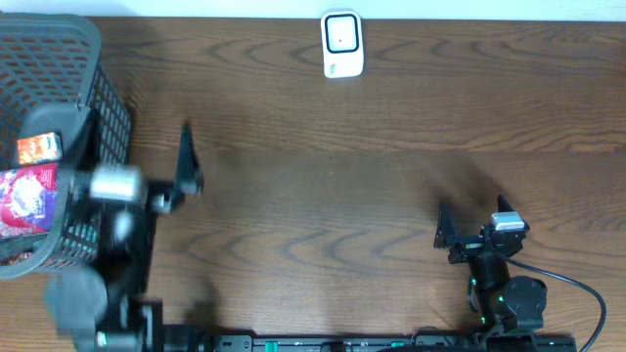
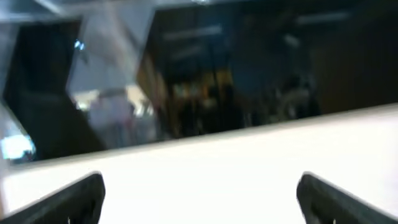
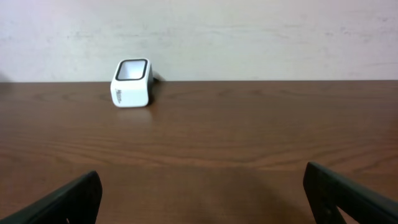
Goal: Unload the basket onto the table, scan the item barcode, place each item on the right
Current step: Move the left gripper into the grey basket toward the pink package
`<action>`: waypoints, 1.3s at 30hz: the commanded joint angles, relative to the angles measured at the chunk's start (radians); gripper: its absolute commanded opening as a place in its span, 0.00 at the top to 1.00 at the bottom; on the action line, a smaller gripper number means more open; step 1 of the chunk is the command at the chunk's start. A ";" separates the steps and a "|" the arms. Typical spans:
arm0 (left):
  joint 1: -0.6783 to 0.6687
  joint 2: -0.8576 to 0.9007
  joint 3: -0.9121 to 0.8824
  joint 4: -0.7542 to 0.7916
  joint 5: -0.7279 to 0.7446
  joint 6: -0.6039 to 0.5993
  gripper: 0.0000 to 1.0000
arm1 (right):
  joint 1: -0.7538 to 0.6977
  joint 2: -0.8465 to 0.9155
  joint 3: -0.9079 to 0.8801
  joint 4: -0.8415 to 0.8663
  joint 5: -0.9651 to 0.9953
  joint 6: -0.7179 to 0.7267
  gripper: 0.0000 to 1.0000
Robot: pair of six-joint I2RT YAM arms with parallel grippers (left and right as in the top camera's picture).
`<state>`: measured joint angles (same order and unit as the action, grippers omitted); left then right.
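Both grippers open and empty, no item picked yet.
Your left gripper (image 2: 202,202) hangs wide open just right of the basket (image 1: 98,59). The packets (image 1: 24,200) are inside, to its left, so it looks staged for a reach in; its wrist view is too blurred to say more. Your right gripper (image 3: 202,199) sits wide open low over the table (image 3: 249,143), with the scanner (image 3: 132,84) well ahead and slightly left, window up, ready for a barcode.

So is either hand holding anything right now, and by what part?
Nothing is held. The left hand and right hand both stand open and empty; the red packet lies in the basket.
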<state>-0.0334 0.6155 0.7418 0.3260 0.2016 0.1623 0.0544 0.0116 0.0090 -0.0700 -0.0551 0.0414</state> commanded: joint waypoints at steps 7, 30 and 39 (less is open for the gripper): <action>0.004 0.290 0.097 0.164 0.071 -0.030 0.02 | -0.002 -0.006 -0.003 -0.002 -0.003 0.010 0.01; 0.629 0.998 1.210 -0.852 -0.319 -0.280 0.02 | -0.002 -0.006 -0.003 -0.002 -0.003 0.010 0.01; 0.703 1.188 1.202 -1.051 -0.318 -0.279 0.02 | -0.002 -0.006 -0.003 -0.002 -0.003 0.010 0.01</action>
<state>0.6678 1.7805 1.9415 -0.7219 -0.1116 -0.1047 0.0544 0.0116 0.0090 -0.0704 -0.0555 0.0414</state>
